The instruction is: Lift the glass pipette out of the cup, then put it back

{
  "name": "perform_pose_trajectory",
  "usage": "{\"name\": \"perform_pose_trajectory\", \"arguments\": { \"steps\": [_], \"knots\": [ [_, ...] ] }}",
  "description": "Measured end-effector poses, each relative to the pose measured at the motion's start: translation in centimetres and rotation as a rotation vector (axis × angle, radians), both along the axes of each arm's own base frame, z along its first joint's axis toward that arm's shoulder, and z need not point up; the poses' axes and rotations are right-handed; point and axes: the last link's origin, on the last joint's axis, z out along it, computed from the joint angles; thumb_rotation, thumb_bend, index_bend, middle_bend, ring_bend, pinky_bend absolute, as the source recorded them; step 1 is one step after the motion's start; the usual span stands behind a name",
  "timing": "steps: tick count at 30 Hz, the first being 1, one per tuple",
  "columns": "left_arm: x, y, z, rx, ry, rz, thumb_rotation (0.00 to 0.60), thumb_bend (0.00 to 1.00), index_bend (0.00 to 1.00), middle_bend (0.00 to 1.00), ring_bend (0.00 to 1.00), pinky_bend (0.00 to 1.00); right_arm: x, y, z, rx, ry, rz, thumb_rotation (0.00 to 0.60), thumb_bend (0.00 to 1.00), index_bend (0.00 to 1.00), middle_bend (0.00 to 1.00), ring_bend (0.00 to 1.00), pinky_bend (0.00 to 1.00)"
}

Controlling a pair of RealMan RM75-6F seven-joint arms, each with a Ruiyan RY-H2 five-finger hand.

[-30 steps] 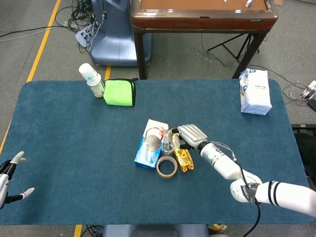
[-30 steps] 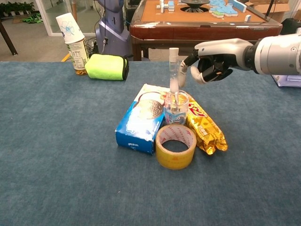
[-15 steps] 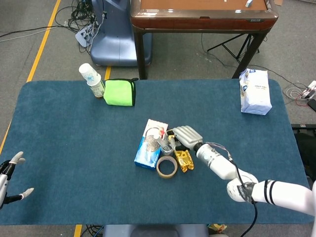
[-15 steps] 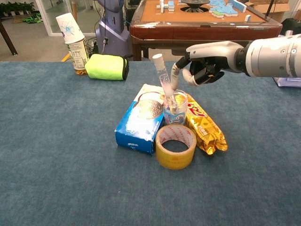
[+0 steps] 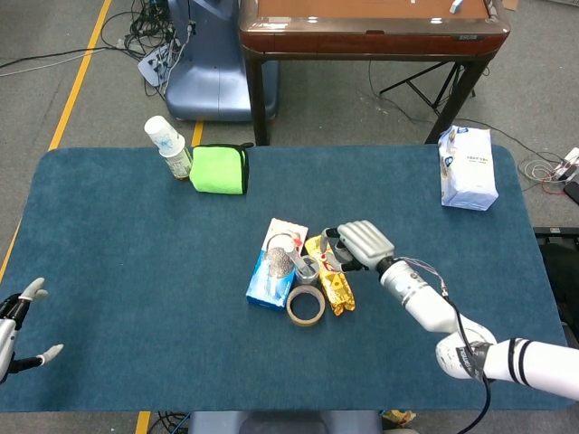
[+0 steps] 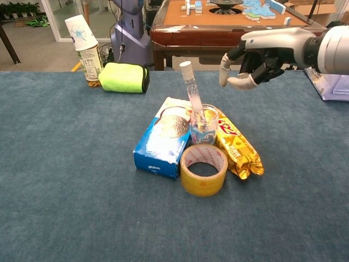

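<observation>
The glass pipette [image 6: 192,93] stands in the small clear cup [image 6: 204,126], leaning to the left with its capped top up. In the head view the cup [image 5: 308,268] sits between the box and the snack packet. My right hand [image 6: 260,57] hovers to the right of the pipette's top, apart from it, thumb and forefinger spread and nothing between them. The head view shows that hand [image 5: 360,244] just right of the cup. My left hand [image 5: 18,322] lies at the table's left edge, fingers spread and empty.
A blue biscuit box [image 6: 162,141] touches the cup's left side, a yellow tape roll [image 6: 203,170] lies in front, and a yellow snack packet [image 6: 238,145] lies to the right. A green cloth [image 6: 124,77] and a bottle capped with a paper cup [image 6: 87,52] stand far left. A white bag [image 5: 468,168] sits far right.
My right hand has let go of the pipette and drawn away to the right. The pipette has tipped from upright to a left lean in the cup.
</observation>
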Motion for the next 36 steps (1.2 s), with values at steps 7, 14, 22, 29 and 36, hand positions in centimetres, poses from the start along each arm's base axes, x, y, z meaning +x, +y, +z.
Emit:
{"name": "perform_pose_trajectory", "arguments": {
  "steps": [7,14,22,29,36],
  "knots": [
    [0.1,0.1,-0.3,-0.013,0.007,-0.002,0.6,0.09,0.05,0.25,0.19,0.38,-0.7,0.0,0.4,-0.088,-0.003,-0.033,0.6,0.05,0.5,0.45,0.3,0.3],
    [0.0,0.1,-0.2,-0.014,0.002,0.002,0.6,0.09,0.05,0.25,0.19,0.38,0.0,0.0,-1.4,-0.114,-0.044,-0.057,0.6,0.0,0.5,0.28,0.14,0.18],
    [0.1,-0.1,-0.1,-0.018,-0.006,-0.005,0.6,0.09,0.05,0.25,0.19,0.38,1.2,-0.1,-3.2,-0.096,-0.091,-0.055,0.6,0.0,0.5,0.25,0.1,0.15],
    [0.1,0.0,0.0,-0.015,-0.007,-0.001,0.6,0.09,0.05,0.25,0.19,0.38,1.9,-0.1,-4.3,-0.055,-0.128,-0.071,0.6,0.0,0.5,0.25,0.1,0.15],
    [0.1,-0.1,0.1,-0.014,-0.011,-0.006,0.6,0.09,0.05,0.25,0.19,0.38,2.6,-0.3,-5.2,-0.037,-0.154,-0.074,0.6,0.01,0.5,0.25,0.1,0.15]
  ]
}}
